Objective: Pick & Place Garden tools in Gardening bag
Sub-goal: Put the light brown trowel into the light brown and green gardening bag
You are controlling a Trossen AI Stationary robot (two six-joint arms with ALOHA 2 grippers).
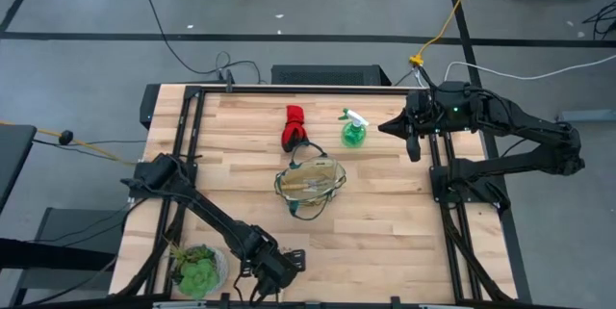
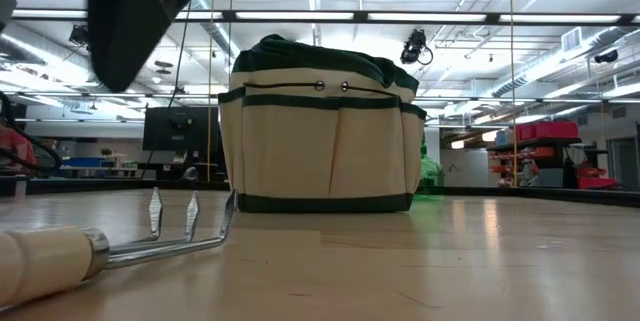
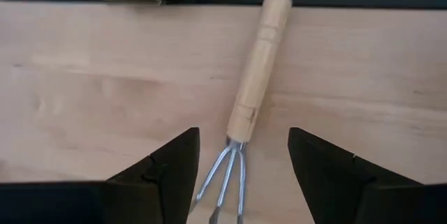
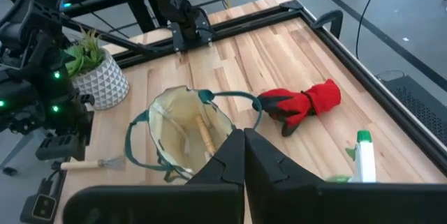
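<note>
Left gripper (image 3: pixel 241 175) jaws are held spread above the hand rake (image 3: pixel 246 105) on the bench (image 3: pixel 105 91) — right gripper (image 4: pixel 244 158) jaws are pressed together.

Bag: small round gardening bag (image 1: pixel 310 182) of tan fabric with a dark green rim and looped green handles, standing upright with its mouth open near the middle of the desk (image 1: pixel 385 222).
Rake in bag: a hand rake (image 4: pixel 203 135) with a pale wooden handle lies inside the bag.
Second rake: another hand rake (image 3: pixel 250 98), metal prongs and pale wooden handle, lies flat on the desk at its near edge, well apart from the bag.
Gloves: red-and-black glove bundle (image 1: pixel 293 128) lying on the desk just behind the bag, probably not touching it.
Spray bottle: green with a white nozzle (image 1: pixel 353 129), beside the gloves; whether it stands or lies is unclear.
</note>
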